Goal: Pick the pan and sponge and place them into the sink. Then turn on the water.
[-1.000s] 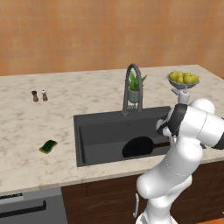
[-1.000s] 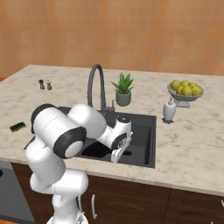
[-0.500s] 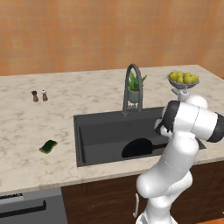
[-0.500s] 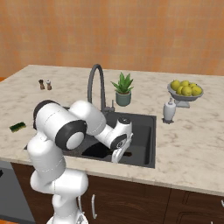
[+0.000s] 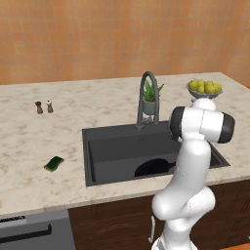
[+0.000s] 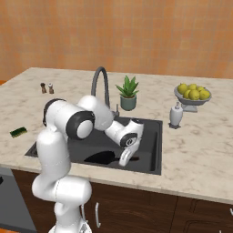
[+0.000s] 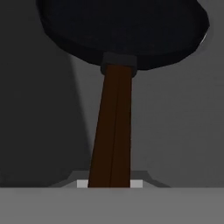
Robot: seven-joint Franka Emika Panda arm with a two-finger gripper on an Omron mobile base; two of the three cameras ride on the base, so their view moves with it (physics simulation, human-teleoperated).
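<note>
No writing or brand readable anywhere – soap bottle [image 6: 175,115], shakers [image 5: 44,107] & appliance front below the bench all look blank

Pan [image 5: 155,167] sits low in the sink [image 5: 105,151], toward the front-right part of the basin; its black round body shows partly past the arm. In hand view the pan [image 7: 122,30] fills the top and its long brown handle [image 7: 113,131] runs straight down to the end effector [image 7: 110,183], which is clamped shut on the handle end. From the right, the end effector [image 6: 124,158] hangs down inside the basin close to the front wall, w/ the dark pan [image 6: 101,158] just to its left

Sponge [image 5: 53,163] lies flat on the marble bench [image 5: 44,141], left of the sink, well apart from the rim, nearer the front edge than the back wall

Faucet [image 5: 146,97] arches over the back rim, spout over the basin; potted plant [image 5: 150,97] just behind it. Fruit bowl [image 5: 204,89] at the far right back corner. Soap bottle stands just beside the right rim

Open room: left half of the basin bare, wide bare bench between sponge & shakers, bench right of the sink mostly free up to its edge
</note>
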